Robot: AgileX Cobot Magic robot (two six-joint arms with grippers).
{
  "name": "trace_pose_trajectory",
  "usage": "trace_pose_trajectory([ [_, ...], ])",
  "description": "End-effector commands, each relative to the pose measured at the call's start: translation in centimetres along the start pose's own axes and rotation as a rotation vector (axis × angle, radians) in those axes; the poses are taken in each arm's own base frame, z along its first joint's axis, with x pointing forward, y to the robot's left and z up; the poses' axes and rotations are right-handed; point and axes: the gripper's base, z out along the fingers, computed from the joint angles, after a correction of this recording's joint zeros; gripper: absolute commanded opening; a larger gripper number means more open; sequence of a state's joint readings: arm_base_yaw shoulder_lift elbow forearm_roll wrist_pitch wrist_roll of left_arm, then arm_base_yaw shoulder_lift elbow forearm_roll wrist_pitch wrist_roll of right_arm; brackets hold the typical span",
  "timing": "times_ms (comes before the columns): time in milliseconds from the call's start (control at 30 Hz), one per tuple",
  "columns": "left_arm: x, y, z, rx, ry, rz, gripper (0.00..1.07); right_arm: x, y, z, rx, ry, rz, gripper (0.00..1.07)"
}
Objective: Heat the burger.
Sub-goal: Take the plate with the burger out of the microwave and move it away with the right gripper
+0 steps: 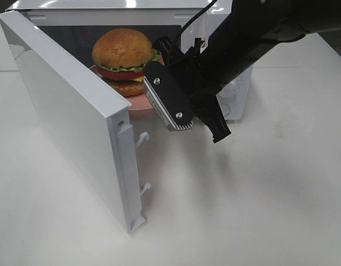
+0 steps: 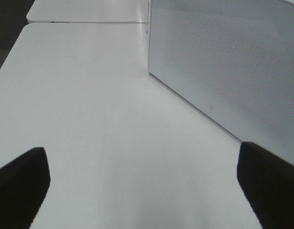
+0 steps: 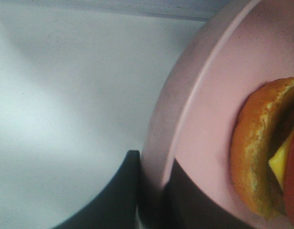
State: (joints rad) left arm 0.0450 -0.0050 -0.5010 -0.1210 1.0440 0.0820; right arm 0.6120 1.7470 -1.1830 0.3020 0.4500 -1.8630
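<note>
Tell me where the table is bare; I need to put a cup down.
Bare: white tabletop right of the open white microwave door, and beside the microwave's perforated side. Crowded: the oven mouth, filled by round pink plate, glossy-bunned burger and right gripper.

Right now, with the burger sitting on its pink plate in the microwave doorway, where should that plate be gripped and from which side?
Grip the pink plate at its thin raised rim, coming from the open front of the microwave. The burger fills the plate's middle, and the walls block the other sides. The right gripper already pinches that rim, one finger on each face.
</note>
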Motion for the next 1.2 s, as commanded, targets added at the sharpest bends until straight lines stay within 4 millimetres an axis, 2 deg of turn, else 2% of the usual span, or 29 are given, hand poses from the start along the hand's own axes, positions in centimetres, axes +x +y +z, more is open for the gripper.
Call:
trace_pose_trajectory([
  [33, 0.1, -0.1, -0.2, 0.005, -0.029, -0.006, 1.00, -0.1, -0.7, -1.5, 0.091, 0.011, -0.006, 0.00],
  [300, 0.1, -0.1, -0.2, 0.005, -0.029, -0.006, 1.00, -0.3, 0.3, -3.1, 0.110, 0.014, -0.007, 0.00],
  [533, 0.1, -0.1, -0.2, 0.005, -0.029, -0.006, 1.00, -0.6, 2.5, -4.6, 0.115, 0.021, -0.004, 0.00],
  [633, 0.1, -0.1, -0.2, 0.005, -0.029, -0.006, 1.00, -0.6, 2.7, -4.8, 0.118, 0.021, -0.004, 0.00],
  [1200, 0.1, -0.1, -0.2, 0.005, -0.029, -0.006, 1.00, -1.3, 6.4, -8.9, 0.183, 0.025, 0.043, 0.00],
])
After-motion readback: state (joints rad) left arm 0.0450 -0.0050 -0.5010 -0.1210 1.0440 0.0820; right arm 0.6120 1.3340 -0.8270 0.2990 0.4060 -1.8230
